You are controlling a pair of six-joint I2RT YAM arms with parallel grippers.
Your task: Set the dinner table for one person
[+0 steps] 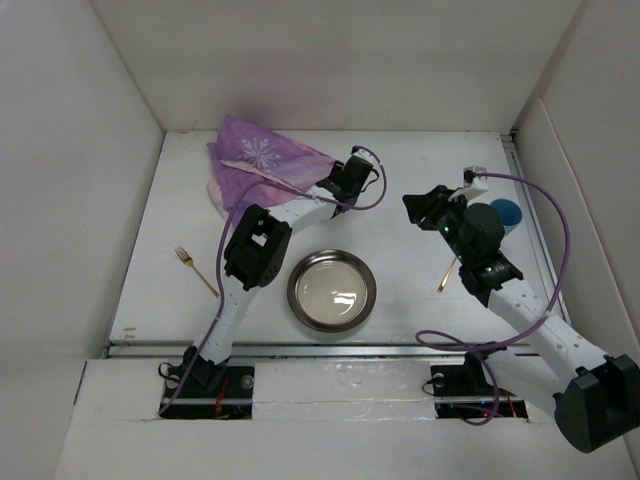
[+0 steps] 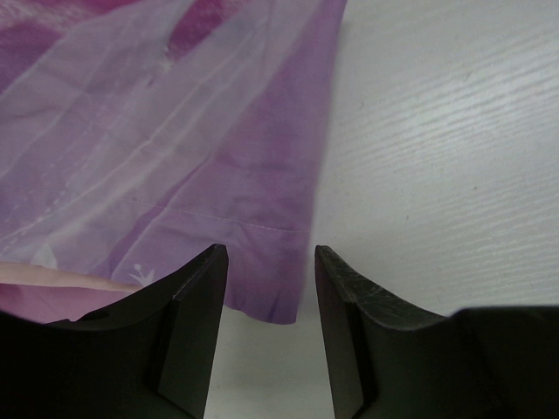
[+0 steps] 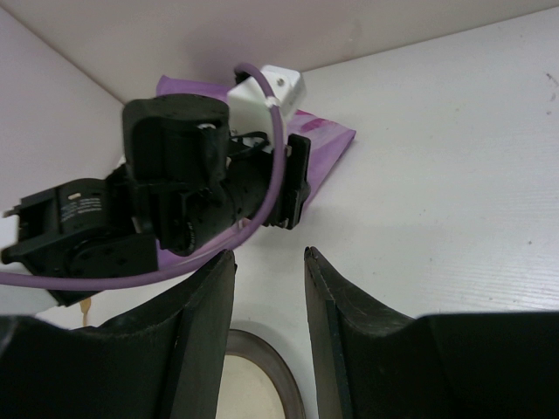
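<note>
The white dinner table (image 1: 400,160) holds a crumpled purple snowflake placemat (image 1: 262,165) at the back left. A round metal plate (image 1: 332,290) sits near the front middle. A gold fork (image 1: 196,270) lies at the left. Another gold utensil (image 1: 447,272) lies partly under my right arm. My left gripper (image 1: 338,178) is open and empty at the placemat's right corner. In the left wrist view the placemat's corner (image 2: 262,262) lies between the open fingers (image 2: 196,297), low over the table. My right gripper (image 1: 422,206) is open and empty, raised to the right of the placemat, beyond the plate and to its right.
A blue cup (image 1: 507,214) stands at the right, behind my right arm. A pale pink strip (image 1: 250,168) lies on the placemat. White walls edge the table on three sides. A metal rail (image 1: 300,348) runs along the front edge.
</note>
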